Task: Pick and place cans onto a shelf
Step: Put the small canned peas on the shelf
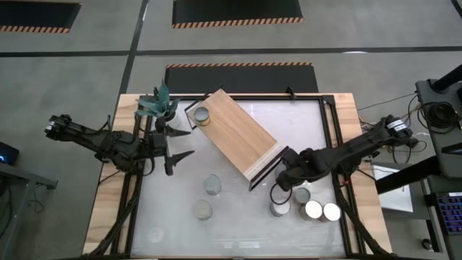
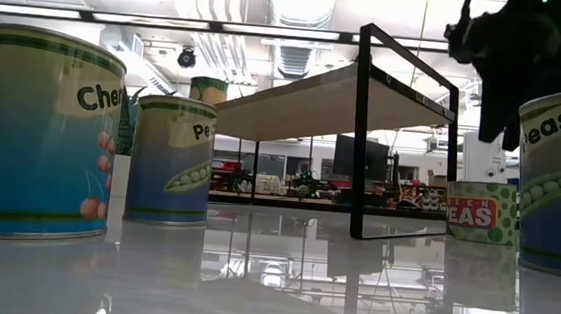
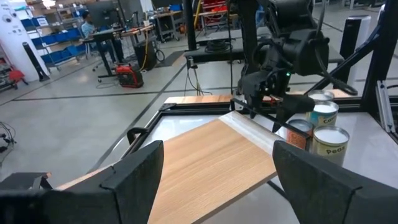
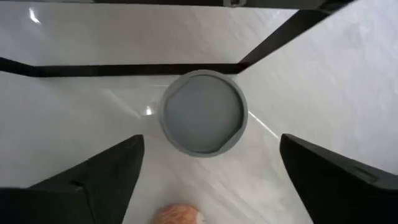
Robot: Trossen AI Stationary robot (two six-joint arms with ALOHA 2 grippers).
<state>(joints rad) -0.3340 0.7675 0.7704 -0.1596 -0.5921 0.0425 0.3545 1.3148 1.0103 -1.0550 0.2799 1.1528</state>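
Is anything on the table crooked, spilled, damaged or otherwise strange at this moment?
The shelf lies diagonally, not square with the table's edges. One can stands on its far end; the other cans stand upright on the table. The right end effector hangs open above one can. Nothing looks spilled or damaged.

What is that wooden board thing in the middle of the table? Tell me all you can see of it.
The shelf is a long light-wood board raised on a thin black wire frame at its ends. It stands askew on the white table, running diagonally in the high view. One can with a silvery top sits on its far left end. Nothing else touches it.
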